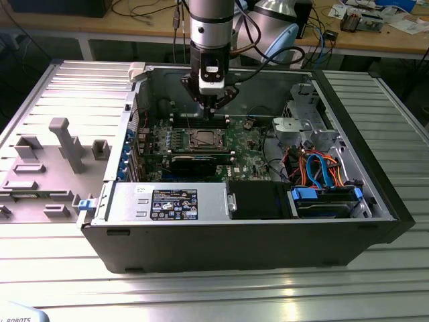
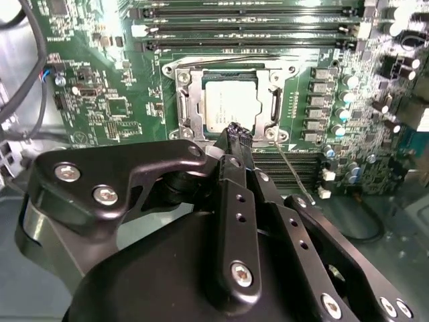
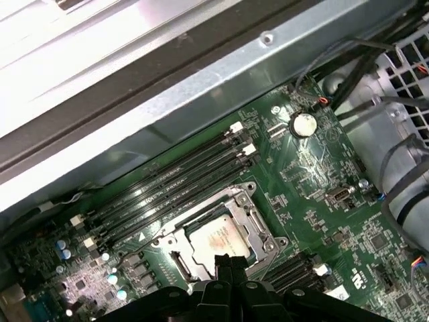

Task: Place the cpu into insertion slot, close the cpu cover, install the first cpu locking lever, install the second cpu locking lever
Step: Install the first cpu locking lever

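Pincer (image 2: 237,131), tips pressed together, hangs near the seated cpu (image 2: 228,104).

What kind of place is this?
Probably a robotics or electronics lab: a robot arm reaches into an open computer case on a ribbed metal table, and the wooden workbench behind is strewn with cables.

Matt black metal tool (image 2: 237,132), silver-grey metal cpu (image 2: 230,102), glossy green circuit board (image 2: 100,74)
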